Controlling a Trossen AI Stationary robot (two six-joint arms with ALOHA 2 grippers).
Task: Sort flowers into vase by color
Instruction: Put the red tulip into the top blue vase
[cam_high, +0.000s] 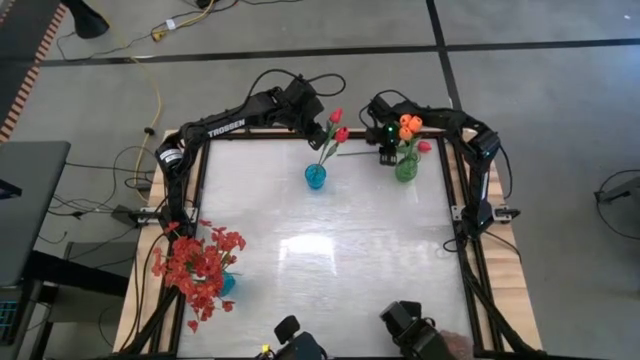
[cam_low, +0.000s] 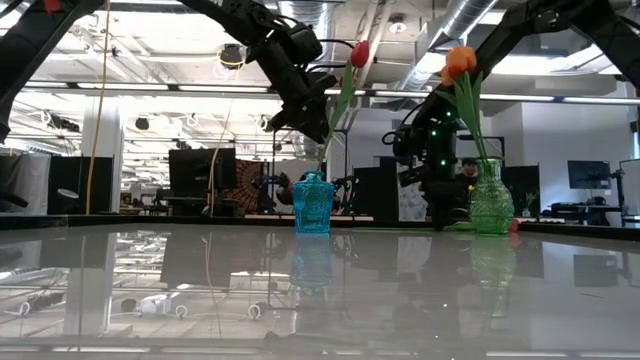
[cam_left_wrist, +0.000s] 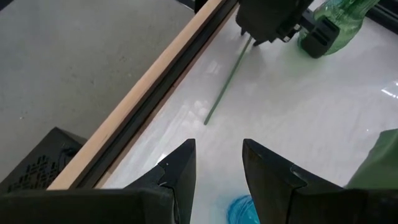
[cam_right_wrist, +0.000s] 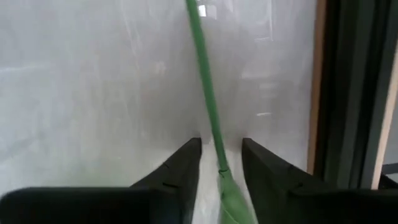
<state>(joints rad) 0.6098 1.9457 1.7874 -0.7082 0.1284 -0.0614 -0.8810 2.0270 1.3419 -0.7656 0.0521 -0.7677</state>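
High view: right gripper (cam_high: 387, 152) sits at the far edge of the table (cam_high: 330, 260), just beside the green vase (cam_high: 406, 168), which holds orange tulips (cam_high: 408, 126). A loose stem (cam_high: 356, 153) lies flat on the table, running from that gripper toward the blue vase (cam_high: 315, 177); a red-pink bud (cam_high: 424, 146) shows on the other side of the green vase, probably this flower's head, though the link is hidden by the gripper.

Right wrist view: the stem (cam_right_wrist: 208, 99) runs lengthwise straight out from between the two fingers (cam_right_wrist: 180, 168), long axis in line with the gripper's forward direction. Jaws are parted with the stem in the gap, narrowing; contact not clear, so I cannot tell if it is grasped yet.

Left wrist view: the stem's bare cut end (cam_left_wrist: 208, 120) points toward the left gripper (cam_left_wrist: 217, 165), whose jaws are parted with nothing between them. That gripper hovers over the blue vase (cam_left_wrist: 239, 210), beside the red-pink tulips (cam_high: 337, 125) standing in it.

Judgement: right arm is clearly nearer and is the one at work. Stem lies along the table's far edge, cut end toward the blue vase, head end toward the green one. By colour it belongs in the blue vase. Red blossom sprays (cam_high: 200, 265) stand in a third vase at the near left corner.
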